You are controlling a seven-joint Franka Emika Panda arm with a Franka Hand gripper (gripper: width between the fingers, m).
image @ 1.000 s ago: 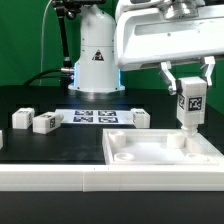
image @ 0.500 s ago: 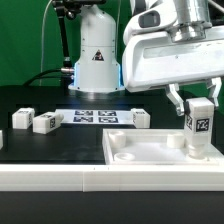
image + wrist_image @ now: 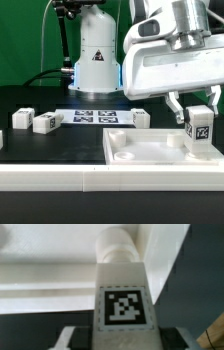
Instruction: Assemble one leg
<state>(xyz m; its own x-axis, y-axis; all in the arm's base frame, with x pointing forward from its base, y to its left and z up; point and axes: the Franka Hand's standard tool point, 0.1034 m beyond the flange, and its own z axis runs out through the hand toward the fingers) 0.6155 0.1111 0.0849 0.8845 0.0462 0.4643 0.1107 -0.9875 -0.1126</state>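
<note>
My gripper (image 3: 199, 115) is shut on a white leg (image 3: 201, 131) with a black-and-white tag on its face. It holds the leg upright over the near corner, at the exterior view's right, of the large flat white panel (image 3: 150, 152). The leg's lower end is down at the panel's corner socket. In the wrist view the leg (image 3: 123, 297) runs from between my fingers (image 3: 72, 336) down to its round end against the white panel (image 3: 50, 286). Four more legs lie on the table: three at the exterior view's left and one by the marker board.
The marker board (image 3: 95, 116) lies on the black table in front of the robot base (image 3: 96, 55). A white raised edge (image 3: 50, 178) runs along the table's front.
My gripper has moved toward the exterior view's right and lower with the leg, bringing the leg's end down at the panel's corner.
</note>
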